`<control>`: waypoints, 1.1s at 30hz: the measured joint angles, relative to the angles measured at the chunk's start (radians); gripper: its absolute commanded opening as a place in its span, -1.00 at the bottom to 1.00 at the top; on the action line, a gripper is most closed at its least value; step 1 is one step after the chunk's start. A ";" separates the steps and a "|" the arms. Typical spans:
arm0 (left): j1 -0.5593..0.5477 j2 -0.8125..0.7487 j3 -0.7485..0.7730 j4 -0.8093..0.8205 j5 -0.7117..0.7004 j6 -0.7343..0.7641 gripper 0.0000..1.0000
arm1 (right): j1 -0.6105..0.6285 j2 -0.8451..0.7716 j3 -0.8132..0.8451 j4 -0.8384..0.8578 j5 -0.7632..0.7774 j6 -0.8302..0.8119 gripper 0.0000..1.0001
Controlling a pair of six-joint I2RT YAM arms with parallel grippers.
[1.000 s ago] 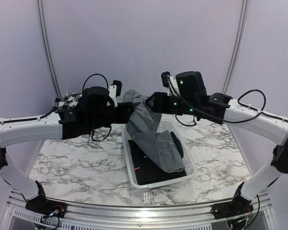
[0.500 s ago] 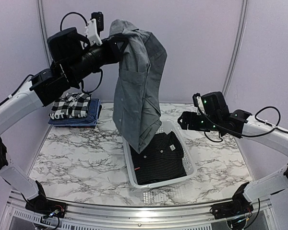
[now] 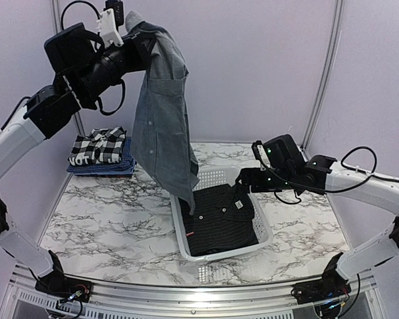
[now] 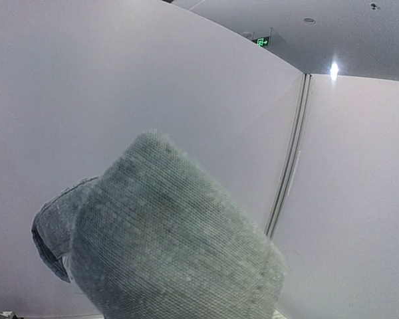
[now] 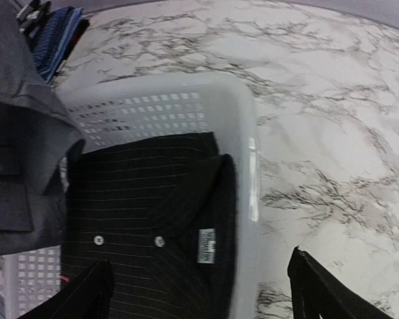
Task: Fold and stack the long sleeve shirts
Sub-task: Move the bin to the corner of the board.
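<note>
My left gripper [image 3: 137, 32] is raised high at the back left and is shut on the shoulder of the mid-grey shirt [image 3: 161, 126]. The shirt hangs full length, its lower edge just above the basket's left rim. In the left wrist view the grey cloth [image 4: 166, 246] hides the fingers. The dark charcoal shirt [image 3: 219, 216] lies in the white basket [image 3: 178, 229], collar to the far right. My right gripper [image 3: 243, 178] is open and empty, low over that collar [image 5: 213, 199], its gap [image 5: 199, 292] spanning the basket's rim. The checked shirt [image 3: 96, 146] lies folded on the blue shirt [image 3: 110, 167] at the back left.
The basket [image 5: 243, 126] stands mid-table on the marble top [image 3: 100, 226]. The folded stack is left of it by the left wall. The curved back wall [image 3: 253, 66] is close behind.
My left arm has lifted the grey shirt higher and to the left, out of the basket. My right gripper has let go of it and moved down toward the dark shirt's collar.
</note>
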 measured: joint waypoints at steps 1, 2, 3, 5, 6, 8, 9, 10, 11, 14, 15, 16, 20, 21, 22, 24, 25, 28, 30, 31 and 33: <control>0.004 -0.010 0.000 -0.003 -0.012 0.012 -1.00 | 0.029 0.012 0.030 0.000 0.000 0.000 0.73; 0.007 -0.022 0.001 -0.004 -0.023 0.026 -1.00 | 0.040 0.026 0.058 0.004 -0.002 0.001 0.73; 0.008 -0.032 0.008 -0.008 -0.031 0.038 -1.00 | 0.085 0.045 0.088 0.011 -0.005 0.003 0.73; 0.010 -0.048 0.030 -0.008 -0.045 0.066 -1.00 | 0.134 0.094 0.142 0.032 -0.014 0.007 0.72; 0.011 -0.058 0.047 -0.008 -0.051 0.081 -1.00 | 0.152 0.122 0.164 0.043 -0.024 0.008 0.73; 0.011 -0.083 0.063 -0.006 -0.060 0.106 -1.00 | 0.185 0.190 0.210 0.061 -0.042 0.013 0.73; 0.011 -0.101 0.066 -0.006 -0.068 0.120 -1.00 | 0.198 0.227 0.236 0.069 -0.052 0.016 0.72; 0.011 -0.122 0.066 -0.004 -0.074 0.132 -1.00 | 0.208 0.257 0.256 0.077 -0.062 0.018 0.73; 0.011 -0.142 0.066 -0.002 -0.082 0.145 -1.00 | 0.219 0.296 0.286 0.084 -0.076 0.019 0.72; 0.011 -0.201 0.066 0.011 -0.115 0.190 -1.00 | 0.249 0.397 0.381 0.108 -0.116 0.023 0.72; 0.011 -0.219 0.066 0.017 -0.131 0.207 -1.00 | 0.258 0.425 0.409 0.115 -0.133 0.023 0.72; 0.011 -0.233 0.063 0.023 -0.146 0.223 -1.00 | 0.266 0.455 0.443 0.121 -0.151 0.023 0.72; 0.011 -0.292 0.019 0.048 -0.235 0.277 -1.00 | 0.297 0.568 0.555 0.164 -0.233 0.034 0.71; 0.011 -0.302 0.003 0.050 -0.253 0.285 -1.00 | 0.301 0.589 0.571 0.175 -0.253 0.038 0.71; 0.011 -0.314 -0.020 0.053 -0.275 0.292 -1.00 | 0.304 0.611 0.589 0.185 -0.274 0.043 0.71; 0.011 -0.332 -0.068 0.053 -0.324 0.304 -1.00 | 0.309 0.667 0.632 0.202 -0.312 0.058 0.71; 0.011 -0.336 -0.090 0.053 -0.346 0.309 -1.00 | 0.312 0.694 0.654 0.207 -0.323 0.062 0.71; 0.011 -0.348 -0.160 0.049 -0.385 0.312 -1.00 | 0.315 0.768 0.718 0.209 -0.342 0.081 0.71; 0.011 -0.361 -0.211 0.043 -0.394 0.302 -1.00 | 0.315 0.811 0.753 0.209 -0.338 0.095 0.73; 0.011 -0.368 -0.235 0.041 -0.395 0.291 -1.00 | 0.315 0.831 0.773 0.202 -0.325 0.103 0.73; 0.011 -0.385 -0.286 0.037 -0.394 0.262 -1.00 | 0.315 0.879 0.828 0.184 -0.282 0.113 0.73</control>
